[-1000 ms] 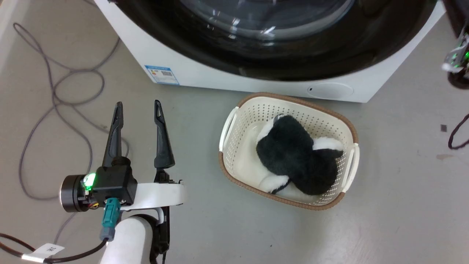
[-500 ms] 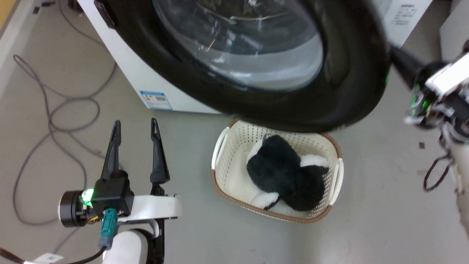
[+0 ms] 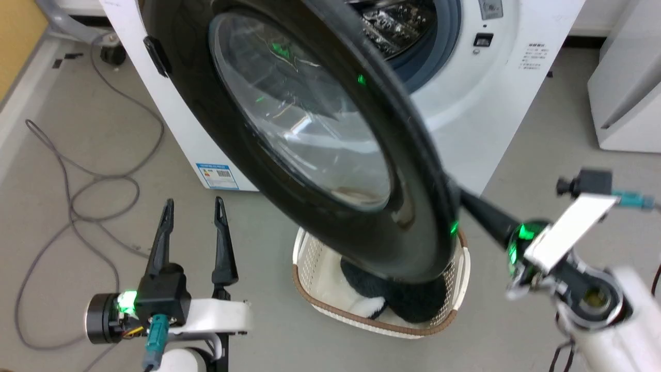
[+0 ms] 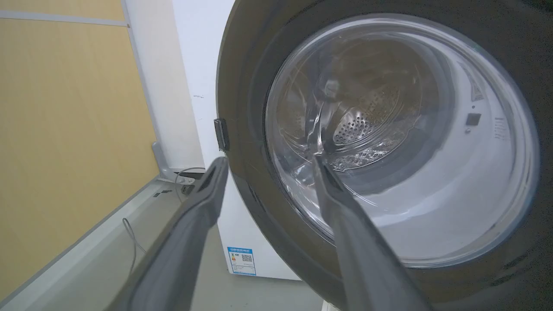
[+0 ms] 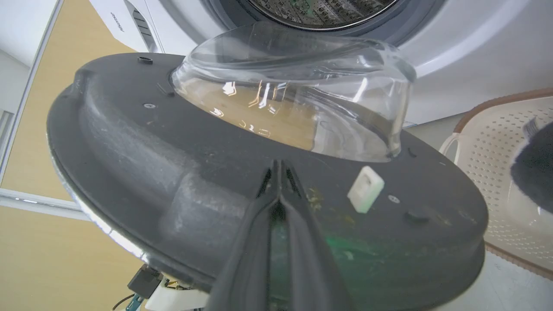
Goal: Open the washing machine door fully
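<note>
From the head: a partly open door (image 3: 310,139), hinged on the left side of the washer (image 3: 516,88), with the free edge swung out toward the camera and overlapping a basket (image 3: 304,268) on the floor. Behind the door, an uncovered drum (image 3: 397,31) with a grey ring around it. In the basket, a black and white plush (image 3: 413,305), half covered by the door's lower rim.

Right hand (image 3: 467,202) at the door's free edge, reaching in from the lower right, tips hidden behind the rim. From the right wrist: fingers pressed together, nothing between them, right hand (image 5: 276,163) tip-first against the matt inner face of the door (image 5: 173,164), just below the bulging glass bowl (image 5: 302,86) and just beside a small white latch (image 5: 366,189). Further right in that view, the basket (image 5: 475,129) and a patch of the plush (image 5: 535,172).

Left hand (image 3: 193,204) low at the left, over bare floor, well apart from the door, fingers spread and holding nothing. From the left wrist: left hand (image 4: 268,160) aimed at the outer face of the door (image 4: 242,86), glass centre to the right, black hinge block (image 4: 221,134) at the rim just above one fingertip, no contact visible. Below, a blue label (image 4: 242,260) on the washer's front.

Grey cable (image 3: 77,196) looped on the floor at the far left.
</note>
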Robot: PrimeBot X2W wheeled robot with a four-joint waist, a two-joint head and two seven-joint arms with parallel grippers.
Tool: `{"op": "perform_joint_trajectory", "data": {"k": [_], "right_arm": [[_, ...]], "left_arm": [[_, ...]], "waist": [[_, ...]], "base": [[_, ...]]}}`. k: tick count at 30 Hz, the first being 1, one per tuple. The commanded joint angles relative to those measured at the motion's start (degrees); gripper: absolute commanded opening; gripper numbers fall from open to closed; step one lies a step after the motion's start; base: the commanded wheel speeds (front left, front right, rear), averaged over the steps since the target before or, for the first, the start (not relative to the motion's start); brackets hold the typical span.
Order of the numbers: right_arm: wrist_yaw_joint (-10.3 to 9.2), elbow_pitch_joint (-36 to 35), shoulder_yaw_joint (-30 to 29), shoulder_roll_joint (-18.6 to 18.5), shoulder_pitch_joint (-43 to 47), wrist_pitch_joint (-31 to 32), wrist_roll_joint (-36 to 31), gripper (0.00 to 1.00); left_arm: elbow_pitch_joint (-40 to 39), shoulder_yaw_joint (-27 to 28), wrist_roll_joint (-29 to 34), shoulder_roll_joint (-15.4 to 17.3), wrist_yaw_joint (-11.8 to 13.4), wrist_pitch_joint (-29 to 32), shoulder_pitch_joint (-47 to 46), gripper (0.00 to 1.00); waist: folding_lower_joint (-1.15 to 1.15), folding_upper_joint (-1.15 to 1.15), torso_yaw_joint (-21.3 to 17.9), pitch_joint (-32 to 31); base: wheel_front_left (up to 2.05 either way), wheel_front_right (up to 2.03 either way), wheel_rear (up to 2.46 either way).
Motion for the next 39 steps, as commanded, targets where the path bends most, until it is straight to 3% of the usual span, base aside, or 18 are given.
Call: {"op": "perform_joint_trajectory", "data": {"k": [1, 13, 26, 31, 36, 39], "right_arm": [[0.31, -1.39, 0.55, 0.69, 2.15, -0.33, 0.08, 0.00], [0.31, -10.57, 7.60, 4.88, 11.00, -1.79, -2.44, 0.00], [0.31, -15.02, 16.15, 5.68, 15.83, -2.86, -4.13, 0.00], [0.31, -16.60, 13.42, 5.05, 16.02, -9.30, -5.67, 0.00], [0.31, -17.35, 8.94, 3.01, 15.51, -22.78, -12.49, 0.00], [0.31, -17.85, 5.47, 2.67, 16.19, -31.01, -12.86, 0.00]], "left_arm": [[0.16, 0.23, 0.62, 0.20, -0.38, -0.30, 0.83, 1.00], [2.48, 0.09, 1.14, 0.52, -0.43, -0.30, 2.91, 1.00], [4.06, 0.37, 0.80, 0.56, -0.50, -0.30, 4.07, 1.00], [4.20, 0.57, 0.80, 0.66, -0.61, -0.30, 4.50, 1.00], [4.24, 0.79, 0.79, 0.83, -0.76, -0.30, 4.92, 1.00], [4.20, 0.95, 0.79, 0.93, -0.81, -0.30, 5.12, 1.00]], "waist": [[0.01, 0.00, 0.12, -0.63], [0.01, 0.00, 0.43, -3.00], [0.01, 0.00, 0.47, -4.98], [0.01, 0.00, 0.12, -5.73], [0.01, 0.00, -0.28, -6.41], [0.01, 0.00, -0.44, -6.79]], "base": [[0.00, 0.00, 0.00], [0.00, 0.00, 0.00], [0.00, 0.00, 0.00], [0.00, 0.00, 0.00], [0.00, 0.00, 0.00], [0.00, 0.00, 0.00]]}}
